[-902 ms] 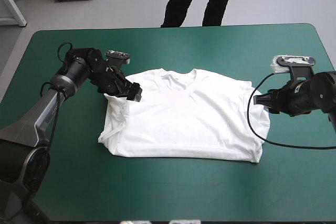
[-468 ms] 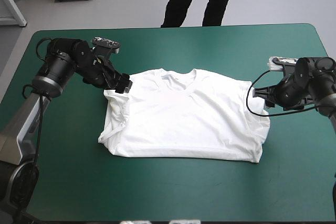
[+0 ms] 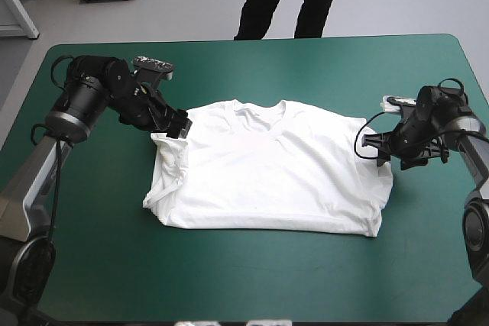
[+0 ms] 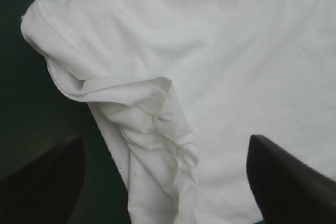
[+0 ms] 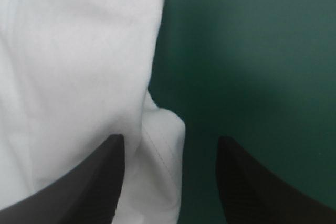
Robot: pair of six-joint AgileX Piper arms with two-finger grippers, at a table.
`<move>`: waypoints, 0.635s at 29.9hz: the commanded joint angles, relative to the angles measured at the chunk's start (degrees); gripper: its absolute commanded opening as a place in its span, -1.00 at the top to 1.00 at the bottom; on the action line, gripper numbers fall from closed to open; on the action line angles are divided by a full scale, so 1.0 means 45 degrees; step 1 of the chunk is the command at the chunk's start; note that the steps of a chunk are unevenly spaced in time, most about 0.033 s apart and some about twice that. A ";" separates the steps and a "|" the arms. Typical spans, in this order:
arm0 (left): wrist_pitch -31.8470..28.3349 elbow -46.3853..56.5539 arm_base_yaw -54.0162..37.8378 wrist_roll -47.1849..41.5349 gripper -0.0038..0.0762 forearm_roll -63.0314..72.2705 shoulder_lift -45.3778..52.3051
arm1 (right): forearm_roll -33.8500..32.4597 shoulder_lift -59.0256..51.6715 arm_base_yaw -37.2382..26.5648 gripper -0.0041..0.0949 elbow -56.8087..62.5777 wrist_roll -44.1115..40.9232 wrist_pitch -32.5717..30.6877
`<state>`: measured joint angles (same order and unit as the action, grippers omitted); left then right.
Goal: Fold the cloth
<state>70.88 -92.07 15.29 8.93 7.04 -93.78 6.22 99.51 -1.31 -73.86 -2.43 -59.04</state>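
The white T-shirt (image 3: 267, 173) lies spread flat on the middle of the teal-green cover (image 3: 244, 280), collar toward 12 o'clock, its 9 o'clock sleeve rumpled.

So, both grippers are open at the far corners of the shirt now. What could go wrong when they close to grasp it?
1. The left gripper hovers high above a bunched, tucked-in sleeve of the T-shirt. It may pinch only that loose fold, and the body underneath would be left behind.
2. The right gripper sits over the shirt's side edge, with one finger above the bare teal-green cover. It could catch too little cloth and slip off when lifting.
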 commanded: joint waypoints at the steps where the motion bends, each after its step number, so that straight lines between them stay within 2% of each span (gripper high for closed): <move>1: -0.0115 -0.0415 -0.0010 -0.0116 -0.60 0.0246 0.0581 | 0.0067 0.0003 -0.0093 -0.07 -0.0384 0.0239 0.0518; 7: 0.0063 -0.0415 -0.0010 -0.0146 -0.60 0.0246 0.0581 | 0.0330 0.0617 -0.0093 -0.05 -0.0384 0.0452 0.0630; 9: 0.0063 -0.0415 -0.0010 -0.0146 -0.60 0.0246 0.0581 | 0.0440 0.0717 -0.0093 0.02 -0.0384 0.0452 0.0630; 12: 0.0092 -0.0415 -0.0010 -0.0146 -0.60 0.0246 0.0581 | 0.0567 0.0767 -0.0068 0.31 -0.0384 0.0539 0.0510; 16: 0.0112 -0.0415 -0.0010 -0.0119 -0.60 0.0246 0.0581 | 0.1046 0.0591 -0.0068 0.95 -0.0384 0.0794 0.0289; 19: 0.0205 -0.0415 -0.0010 -0.0119 -0.60 0.0246 0.0581 | 0.1076 0.0283 -0.0068 0.95 -0.0412 0.0732 0.0364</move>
<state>71.13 -92.07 15.29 8.93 7.04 -93.78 9.81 104.29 -1.38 -74.50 0.39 -57.44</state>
